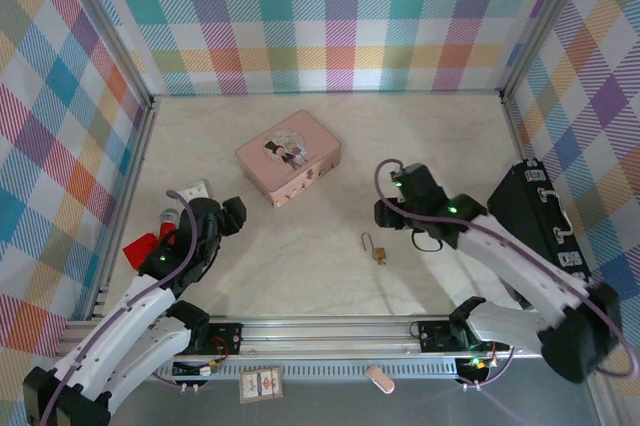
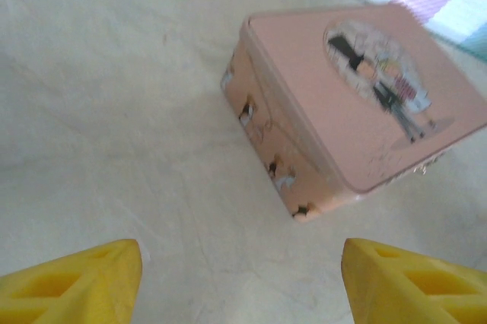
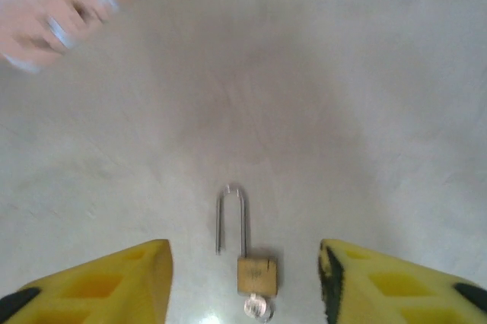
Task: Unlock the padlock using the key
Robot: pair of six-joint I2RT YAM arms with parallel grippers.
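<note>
My left gripper (image 1: 228,214) hangs off the near-left side of the pink tin (image 1: 288,157). Its arm reaches up from the base and bends at the elbow, so the wrist points across at the tin's left wall. Its yellow fingers (image 2: 84,278) are spread wide with nothing between them, and the left wrist camera looks over them at the tin's lid (a cartoon figure in a round patch) lying closed on the table (image 2: 114,111).

My right gripper (image 1: 388,212) sits off the tin's near-right side. That arm comes in from the right edge with the forearm sloping up toward the wrist and the fingers aimed left. These jaws also stand wide apart and grip nothing.

The padlock (image 3: 256,274) lies flat on the table on the near side of the tin, well apart from it and between the right fingers (image 3: 99,286) as the wrist camera sees it, touching neither. Its shackle (image 3: 230,217) points toward the tin. One leg enters the brass body and the other ends just beside it. The key (image 3: 257,307) shows as a silver head at the body's near end.
</note>
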